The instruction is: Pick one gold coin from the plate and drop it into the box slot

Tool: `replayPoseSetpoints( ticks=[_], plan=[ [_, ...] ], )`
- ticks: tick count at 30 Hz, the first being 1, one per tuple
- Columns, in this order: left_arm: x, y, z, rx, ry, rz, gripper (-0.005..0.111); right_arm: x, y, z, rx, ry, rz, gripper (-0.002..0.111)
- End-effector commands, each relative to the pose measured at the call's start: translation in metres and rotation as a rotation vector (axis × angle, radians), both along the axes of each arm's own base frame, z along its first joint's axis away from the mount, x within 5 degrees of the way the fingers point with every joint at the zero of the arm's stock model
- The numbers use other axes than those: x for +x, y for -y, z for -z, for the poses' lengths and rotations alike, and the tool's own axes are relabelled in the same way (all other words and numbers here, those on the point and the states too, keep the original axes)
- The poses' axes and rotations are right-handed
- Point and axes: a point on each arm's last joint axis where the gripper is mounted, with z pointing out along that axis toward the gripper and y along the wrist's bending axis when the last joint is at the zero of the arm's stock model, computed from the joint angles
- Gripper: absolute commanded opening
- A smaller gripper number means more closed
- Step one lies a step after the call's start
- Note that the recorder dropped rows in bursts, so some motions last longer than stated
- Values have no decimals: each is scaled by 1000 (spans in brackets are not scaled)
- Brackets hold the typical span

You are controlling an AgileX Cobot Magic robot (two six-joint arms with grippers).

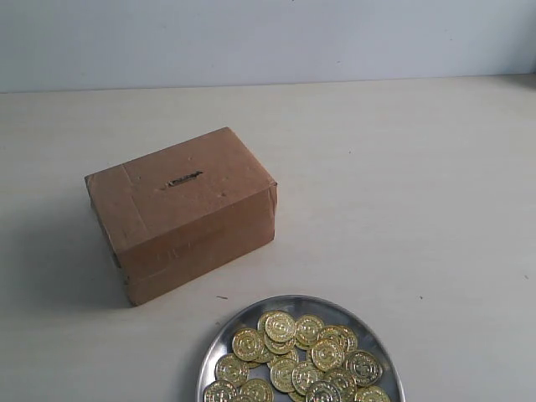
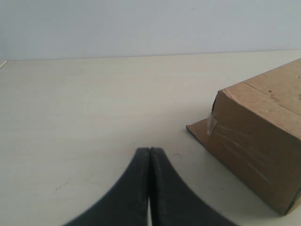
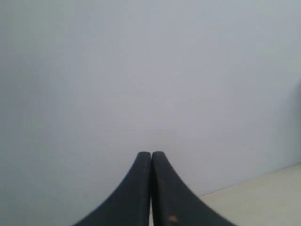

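Observation:
A brown taped cardboard box (image 1: 180, 211) stands left of centre on the table, its short dark slot (image 1: 183, 179) in the top face. In front of it, at the near edge, lies the round silver plate (image 1: 222, 339) holding several gold coins (image 1: 310, 360). Neither gripper shows in the exterior view. In the left wrist view my left gripper (image 2: 149, 150) is shut with nothing in it, well above the table, with a corner of the box (image 2: 263, 141) beside it. My right gripper (image 3: 151, 154) is shut and empty too, facing the pale wall.
The cream tabletop (image 1: 419, 184) runs back to a pale grey wall (image 1: 268, 38). A strip of tabletop (image 3: 263, 197) shows at one corner of the right wrist view.

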Motion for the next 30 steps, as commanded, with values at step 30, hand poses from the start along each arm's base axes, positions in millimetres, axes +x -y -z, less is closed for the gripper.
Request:
replayPoseSetpoints(
  ticks=[30],
  plan=[
    [0,1,0,-13,7,6,0,42,-35,-98,-616,-506,-427,0]
  ],
)
